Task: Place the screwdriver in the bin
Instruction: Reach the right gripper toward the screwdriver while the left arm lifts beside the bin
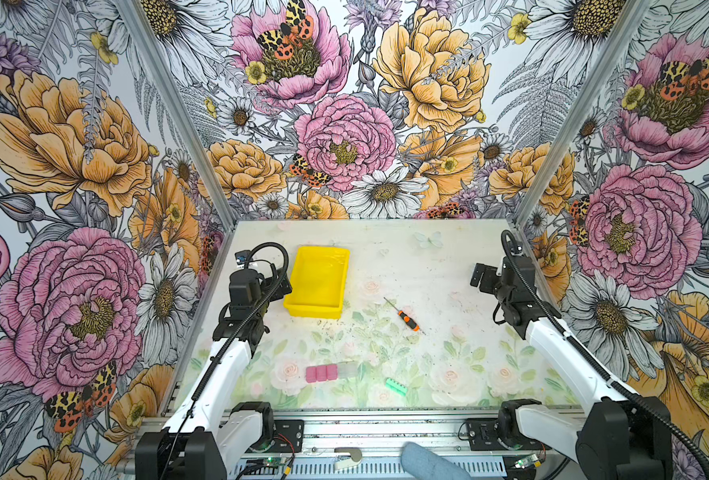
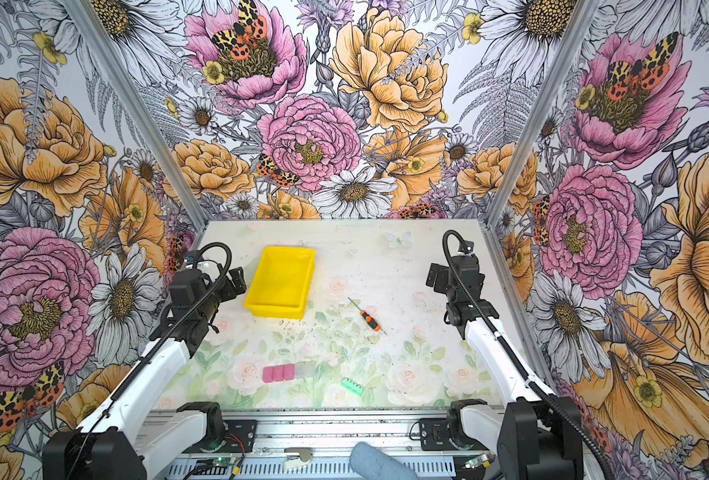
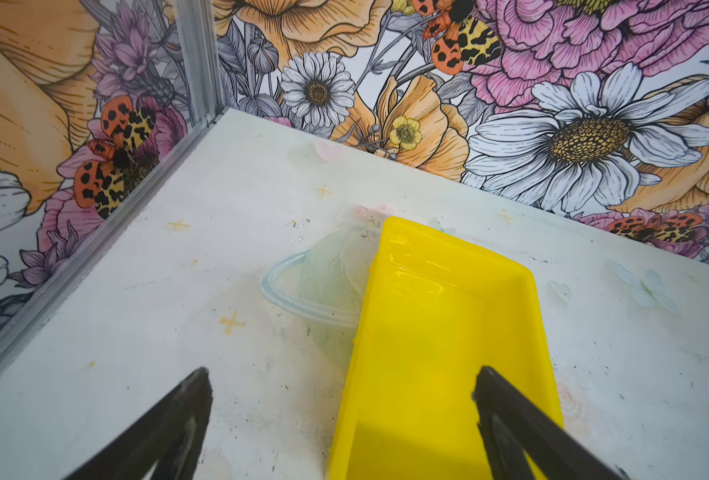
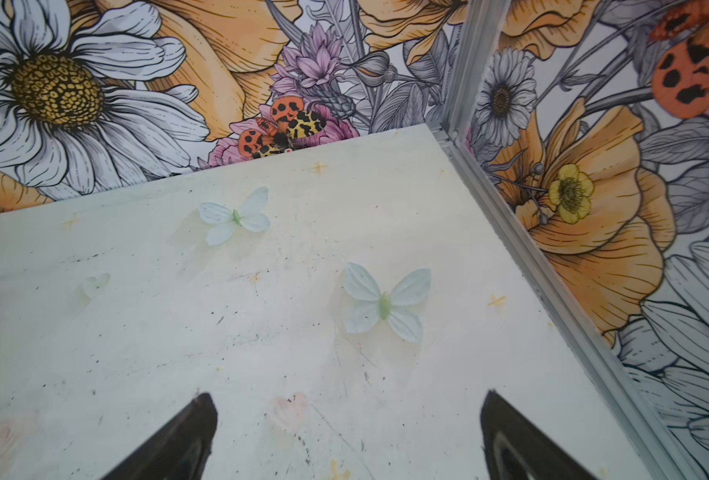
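Observation:
The screwdriver (image 1: pixel 405 316) (image 2: pixel 368 316), with an orange-and-black handle and a thin shaft, lies flat on the table mid-right, shaft pointing to the far left. The yellow bin (image 1: pixel 313 311) (image 2: pixel 276 311) stands to its left and holds nothing. My left gripper (image 1: pixel 281 284) (image 2: pixel 236 282) (image 3: pixel 342 374) hangs open at the bin's near left corner. In the left wrist view one finger is over the bin (image 3: pixel 448 324) and one over the table. My right gripper (image 1: pixel 482 276) (image 2: pixel 435 276) (image 4: pixel 348 399) is open over bare table, right of the screwdriver, which the wrist views do not show.
A row of pink blocks (image 1: pixel 321 372) (image 2: pixel 278 372) with a clear block (image 1: pixel 348 369) lies near the front. A green ridged block (image 1: pixel 396 386) (image 2: pixel 352 386) lies to its right. Flowered walls close the table at the back and both sides.

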Available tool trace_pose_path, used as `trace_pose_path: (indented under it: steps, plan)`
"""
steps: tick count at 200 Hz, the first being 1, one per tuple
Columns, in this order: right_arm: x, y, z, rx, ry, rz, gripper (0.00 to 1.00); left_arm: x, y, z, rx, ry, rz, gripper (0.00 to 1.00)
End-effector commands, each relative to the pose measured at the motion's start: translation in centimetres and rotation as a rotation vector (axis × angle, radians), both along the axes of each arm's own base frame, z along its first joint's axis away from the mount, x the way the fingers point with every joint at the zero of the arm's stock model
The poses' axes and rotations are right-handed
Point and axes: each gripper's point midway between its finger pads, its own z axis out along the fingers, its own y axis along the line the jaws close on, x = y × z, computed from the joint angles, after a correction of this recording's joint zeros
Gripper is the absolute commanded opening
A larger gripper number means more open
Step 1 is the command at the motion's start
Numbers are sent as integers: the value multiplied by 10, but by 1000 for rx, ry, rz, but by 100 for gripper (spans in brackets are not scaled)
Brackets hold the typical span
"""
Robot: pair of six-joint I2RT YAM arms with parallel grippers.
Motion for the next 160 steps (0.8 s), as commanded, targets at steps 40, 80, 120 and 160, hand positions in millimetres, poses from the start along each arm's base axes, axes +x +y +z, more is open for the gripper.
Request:
trace_pose_path:
  steps: [40, 80, 120, 160]
  plan:
    - [-6, 56, -4, 26, 109, 155, 100, -20, -41, -23, -177, 240, -118, 98]
    - [-10, 90, -21, 11, 198, 243, 99, -31, -97, -21, -219, 305, -319, 99]
    - [-16, 126, -42, 14, 274, 347, 100, -41, -131, -18, -252, 328, -417, 99]
    - [-20, 162, -64, 27, 350, 478, 99, -51, -134, -22, -256, 349, -438, 99]
